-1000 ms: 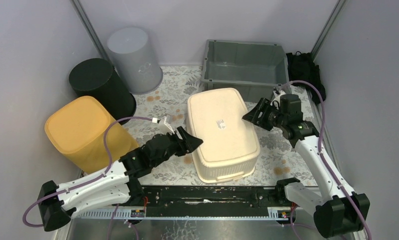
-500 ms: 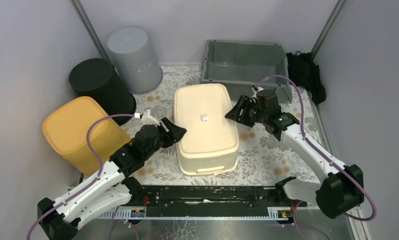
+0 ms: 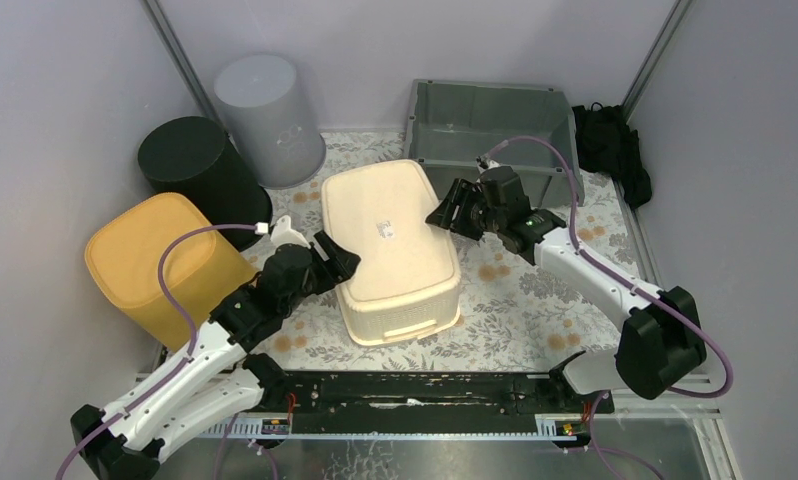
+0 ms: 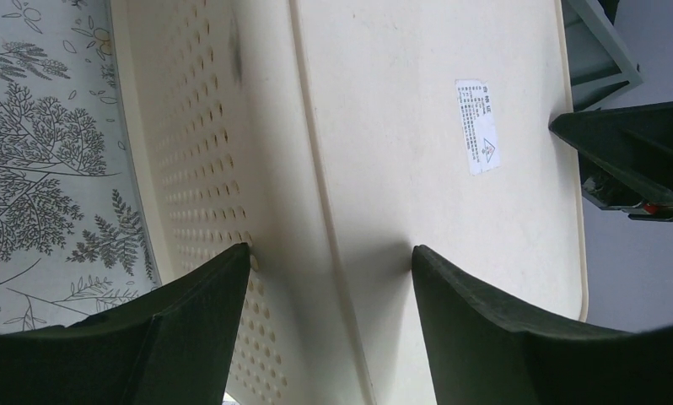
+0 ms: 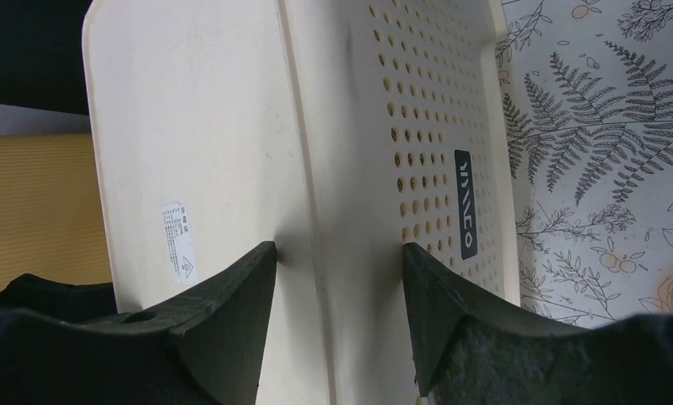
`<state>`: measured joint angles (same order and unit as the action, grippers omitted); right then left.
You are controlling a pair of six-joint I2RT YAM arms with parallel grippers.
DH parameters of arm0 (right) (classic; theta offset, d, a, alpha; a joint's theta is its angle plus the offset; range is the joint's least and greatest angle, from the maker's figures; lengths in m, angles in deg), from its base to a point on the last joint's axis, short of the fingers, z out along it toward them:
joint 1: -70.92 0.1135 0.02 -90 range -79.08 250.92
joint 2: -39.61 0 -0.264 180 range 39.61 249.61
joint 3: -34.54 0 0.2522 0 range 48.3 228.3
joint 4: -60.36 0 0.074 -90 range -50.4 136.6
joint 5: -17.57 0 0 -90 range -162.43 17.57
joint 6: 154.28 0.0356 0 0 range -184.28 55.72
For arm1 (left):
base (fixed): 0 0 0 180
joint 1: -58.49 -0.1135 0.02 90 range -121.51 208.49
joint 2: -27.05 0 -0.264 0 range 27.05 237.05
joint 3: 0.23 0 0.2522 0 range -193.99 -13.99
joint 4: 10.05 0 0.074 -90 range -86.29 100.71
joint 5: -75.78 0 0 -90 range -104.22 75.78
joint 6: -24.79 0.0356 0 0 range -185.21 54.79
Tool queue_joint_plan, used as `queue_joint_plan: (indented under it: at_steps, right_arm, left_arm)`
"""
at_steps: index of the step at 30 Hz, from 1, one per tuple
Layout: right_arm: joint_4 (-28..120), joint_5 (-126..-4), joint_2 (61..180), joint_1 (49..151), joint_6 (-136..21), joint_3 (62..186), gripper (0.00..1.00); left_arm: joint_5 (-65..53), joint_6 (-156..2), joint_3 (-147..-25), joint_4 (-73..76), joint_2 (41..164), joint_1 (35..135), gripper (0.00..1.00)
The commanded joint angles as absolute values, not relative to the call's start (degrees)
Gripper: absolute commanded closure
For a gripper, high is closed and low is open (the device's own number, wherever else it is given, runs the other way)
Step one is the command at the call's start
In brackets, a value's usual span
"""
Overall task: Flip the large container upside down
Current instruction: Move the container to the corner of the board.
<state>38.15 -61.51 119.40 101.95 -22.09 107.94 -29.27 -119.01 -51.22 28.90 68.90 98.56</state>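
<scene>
The large cream perforated plastic container (image 3: 395,250) lies base-up near the middle of the leaf-patterned surface (image 3: 535,300), rim down as far as the overhead view shows, so the flip looks essentially done. The left gripper (image 3: 340,262) straddles its left long edge, with one finger on the perforated wall and the other on the flat base. Whether it is pinching or only resting there I cannot tell. The right gripper (image 3: 445,215) straddles the opposite edge, and both its fingertips lie against the plastic in what looks like a pinch on the container.

The main risk is in letting go. If either arm pulls away while its jaws are clamped on, the container could be dragged or tipped back onto its side. A fingertip could also catch in one of the wall's holes. The upturned yellow plastic bin (image 3: 160,265) stands just beside the left arm, so a wide retreat might knock it.

Only the overhead view shows all the neighbours: the yellow bin, a black round bin (image 3: 190,165), a pale grey round bin (image 3: 265,110) and an open grey rectangular tub (image 3: 485,125). It hides where the fingertips touch, which the wrist views show. The left wrist view adds a white label (image 4: 476,126) on the base, and the right wrist view a dark logo plate (image 5: 465,202) on the wall
</scene>
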Motion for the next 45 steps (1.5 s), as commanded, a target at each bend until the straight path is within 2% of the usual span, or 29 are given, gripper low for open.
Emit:
queue_joint_plan:
  at_steps: [1, 9, 19, 29, 36, 40, 45]
  right_arm:
    - [40.13, -50.13, 119.00, 109.22, -17.50, 108.66, 0.39]
    - [37.39, -51.77, 112.47, 109.60, -17.36, 105.53, 0.39]
    - [30.56, -56.01, 104.39, 109.59, -18.47, 104.09, 0.38]
    - [18.04, -66.11, 99.68, 107.59, -23.78, 107.87, 0.27]
    - [9.67, -66.07, 95.72, 97.29, -29.02, 113.03, 0.18]
    - [5.29, -67.25, 94.63, 96.38, -31.50, 118.04, 0.17]
    - [5.51, -60.57, 94.24, 96.33, -32.28, 119.58, 0.14]
  left_arm:
    - [-21.16, -121.05, -52.87, 18.26, 69.26, 99.54, 0.25]
    - [-14.53, -122.70, -51.18, 11.30, 73.58, 100.52, 0.30]
    - [-19.39, -124.42, -53.38, 3.41, 83.20, 112.21, 0.30]
    - [-23.47, -126.06, -58.31, -7.02, 96.89, 121.00, 0.31]
    - [-26.27, -127.53, -61.57, -11.47, 103.94, 124.71, 0.32]
    - [-27.44, -128.08, -63.20, -12.87, 106.59, 126.32, 0.32]
    - [-27.20, -128.37, -65.72, -15.23, 110.13, 127.35, 0.32]
